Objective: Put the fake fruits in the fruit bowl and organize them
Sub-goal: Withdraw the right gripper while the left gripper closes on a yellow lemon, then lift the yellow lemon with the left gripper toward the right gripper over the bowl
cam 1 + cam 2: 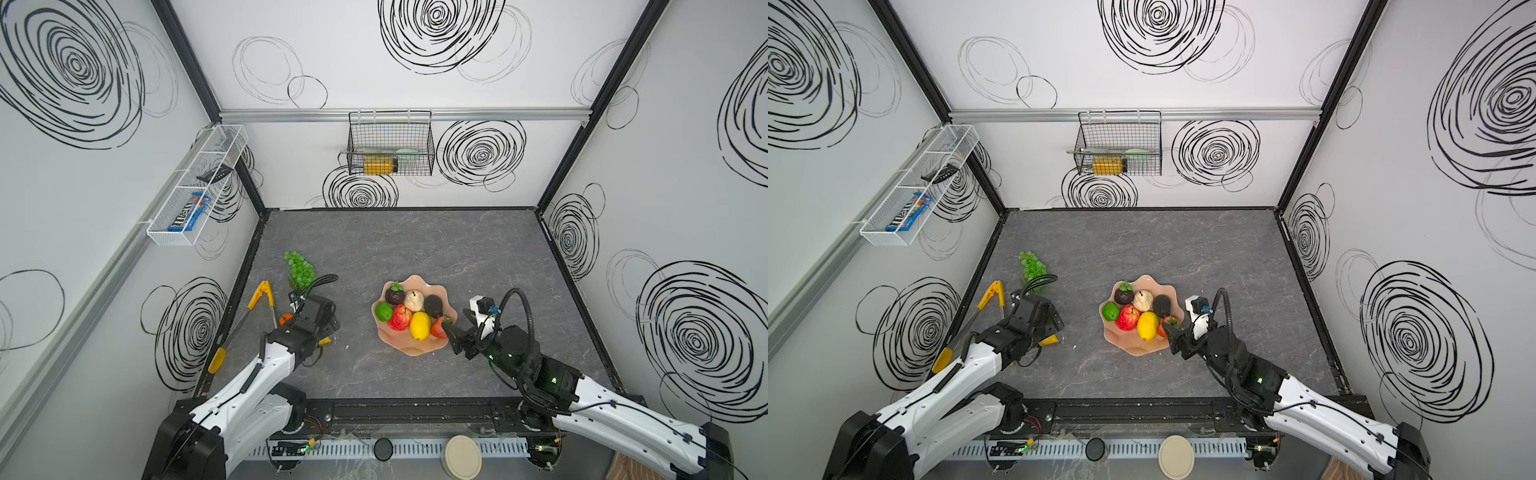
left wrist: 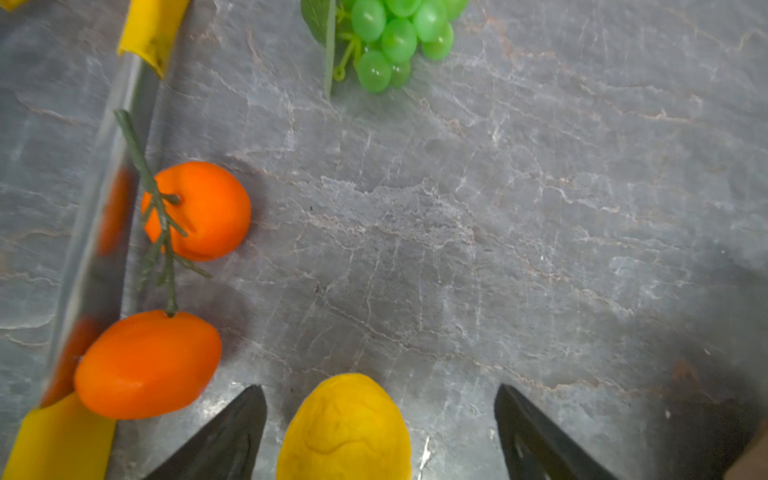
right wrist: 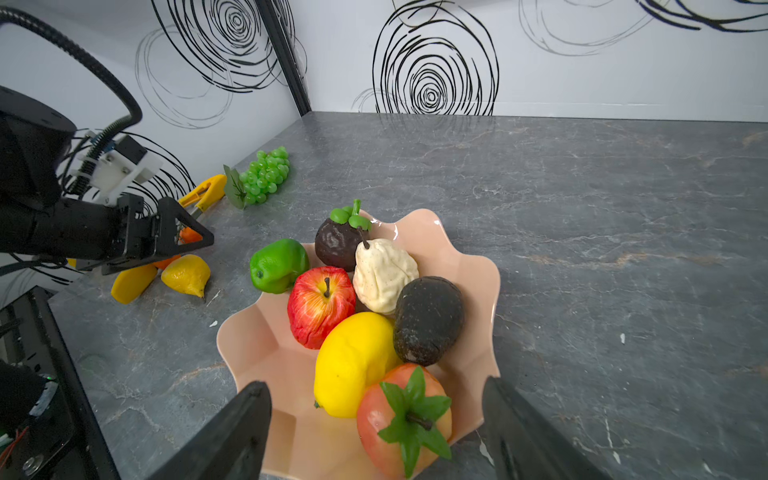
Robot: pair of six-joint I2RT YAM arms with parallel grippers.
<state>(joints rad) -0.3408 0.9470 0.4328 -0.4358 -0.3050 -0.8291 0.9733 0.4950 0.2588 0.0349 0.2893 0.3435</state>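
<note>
The tabletop [image 2: 519,199] bears a yellow fruit [image 2: 345,432] between the left tool's [image 2: 379,387] spread jaws.

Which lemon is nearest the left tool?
The lemon on the table, between the left tool's open jaws; the other lemon lies in the bowl.

Only one piece of writing can be read. In both top views the candy packet [image 1: 189,212] [image 1: 909,212] carries the brand name "m&m's" in white letters along a dark band on its blue wrapper. It lies in the white wire basket [image 1: 166,240] on the left wall. The smaller print on the packet is too blurred to read. The yellow bottle [image 1: 379,164] in the black wire basket [image 1: 419,133] shows no legible label. A small white mark [image 1: 286,331] on the left arm [image 1: 249,374] is too small to make out.
</note>
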